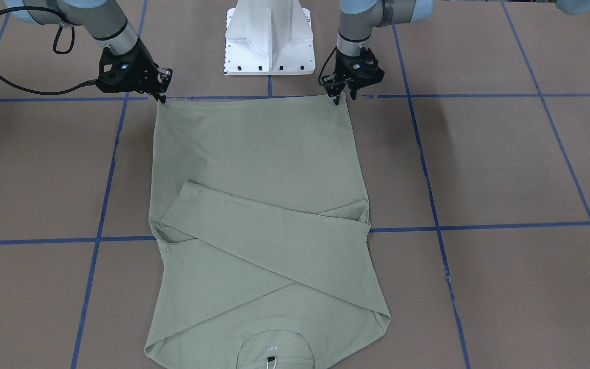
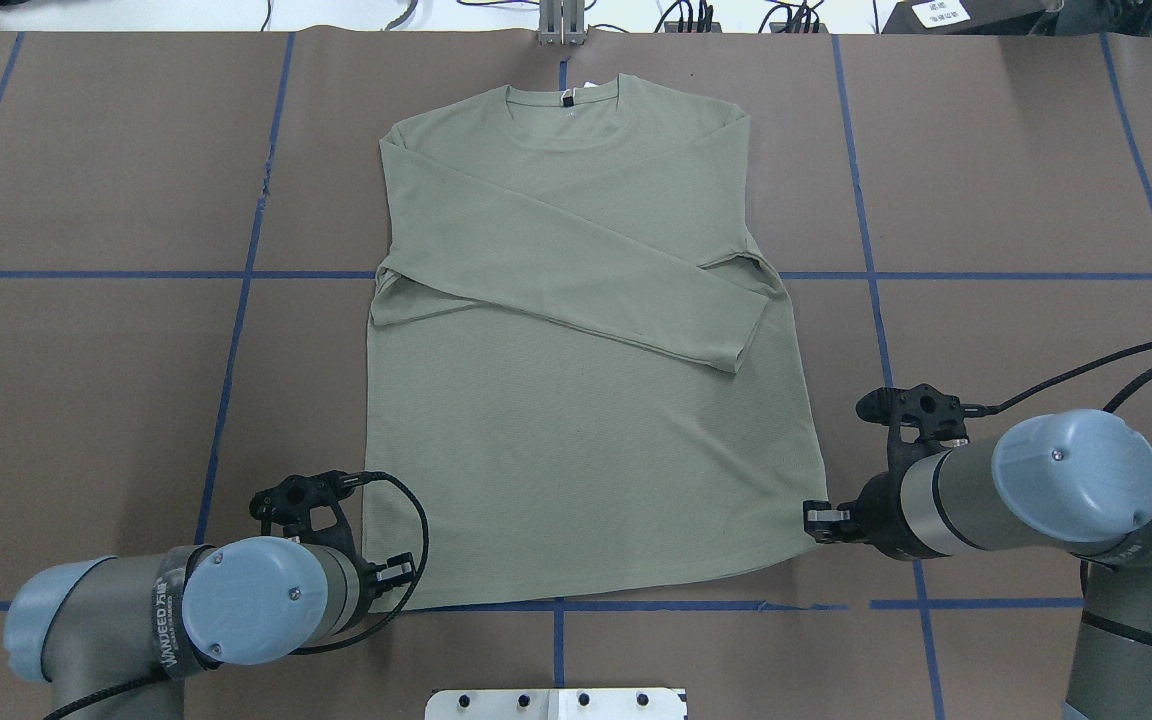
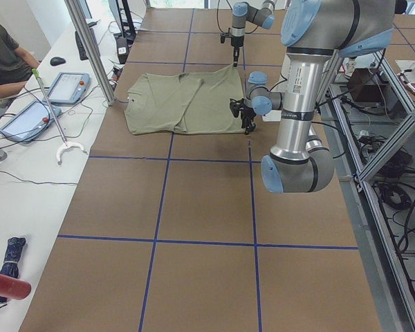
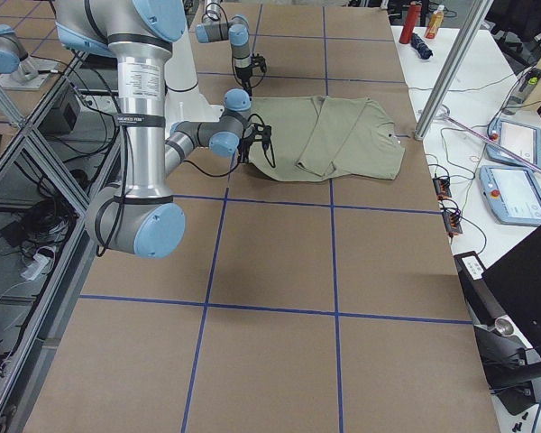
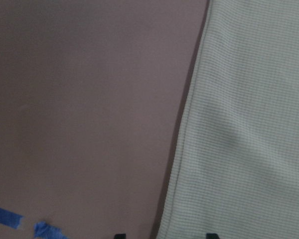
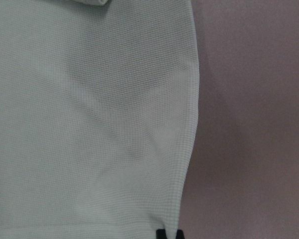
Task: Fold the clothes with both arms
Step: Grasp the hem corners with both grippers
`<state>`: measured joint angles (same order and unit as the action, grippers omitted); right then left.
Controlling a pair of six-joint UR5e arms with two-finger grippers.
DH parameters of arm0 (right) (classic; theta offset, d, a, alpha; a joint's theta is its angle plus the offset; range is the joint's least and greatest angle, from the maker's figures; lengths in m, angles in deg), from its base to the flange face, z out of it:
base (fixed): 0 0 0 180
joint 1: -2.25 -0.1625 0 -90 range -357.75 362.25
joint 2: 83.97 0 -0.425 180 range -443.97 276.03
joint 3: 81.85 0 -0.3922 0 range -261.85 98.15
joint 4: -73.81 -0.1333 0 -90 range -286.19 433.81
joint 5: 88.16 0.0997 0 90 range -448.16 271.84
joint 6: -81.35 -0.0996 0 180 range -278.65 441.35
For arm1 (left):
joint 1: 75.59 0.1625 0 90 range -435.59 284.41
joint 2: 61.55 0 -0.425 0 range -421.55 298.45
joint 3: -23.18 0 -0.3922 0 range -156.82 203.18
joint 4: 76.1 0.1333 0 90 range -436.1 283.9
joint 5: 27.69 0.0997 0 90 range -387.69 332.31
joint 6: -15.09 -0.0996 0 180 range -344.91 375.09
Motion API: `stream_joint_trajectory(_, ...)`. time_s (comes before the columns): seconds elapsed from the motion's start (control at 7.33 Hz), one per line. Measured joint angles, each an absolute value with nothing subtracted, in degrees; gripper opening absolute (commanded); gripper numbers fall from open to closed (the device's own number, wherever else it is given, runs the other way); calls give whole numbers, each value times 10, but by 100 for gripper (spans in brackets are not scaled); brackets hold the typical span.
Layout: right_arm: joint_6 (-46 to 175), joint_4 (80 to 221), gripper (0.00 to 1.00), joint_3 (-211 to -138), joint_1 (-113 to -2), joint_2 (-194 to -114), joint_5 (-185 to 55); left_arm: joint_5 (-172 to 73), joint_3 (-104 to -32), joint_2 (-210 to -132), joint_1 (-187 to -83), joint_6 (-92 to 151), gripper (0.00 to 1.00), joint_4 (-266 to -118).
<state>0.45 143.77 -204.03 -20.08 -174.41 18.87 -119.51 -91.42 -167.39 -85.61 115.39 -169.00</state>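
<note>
The shirt [image 1: 254,154] is being pinched at one hem corner by the right pincer [image 1: 162,97], whose fingertips [image 6: 162,233] are pressed almost together on the cloth. The other hem corner is being straddled by the left pincer [image 1: 343,97], its fingers [image 5: 120,235] spread, the side edge running between them. Ahead of both pincers, the shirt is being borne flat by the table [image 1: 505,164], sleeves crossed, collar farthest away.
</note>
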Motion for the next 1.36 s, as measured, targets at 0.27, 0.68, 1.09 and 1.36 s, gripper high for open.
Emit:
stream_joint_trajectory(0.27,5,1438,0,-2041,-208,-1745,198,-1196,-913,-1676,-856,1155,41,-1690)
stream_joint_trajectory(0.68,5,1438,0,-2041,-215,-1745,207,-1196,-912,-1681,-855,1155,23,-1690)
stream_joint_trajectory(1.09,5,1438,0,-2042,-224,-1744,215,-1195,-910,-1682,-855,1154,0,-1690)
stream_joint_trajectory(1.36,5,1438,0,-2043,-225,-1744,216,-1196,-914,-1682,-856,1155,0,-1689)
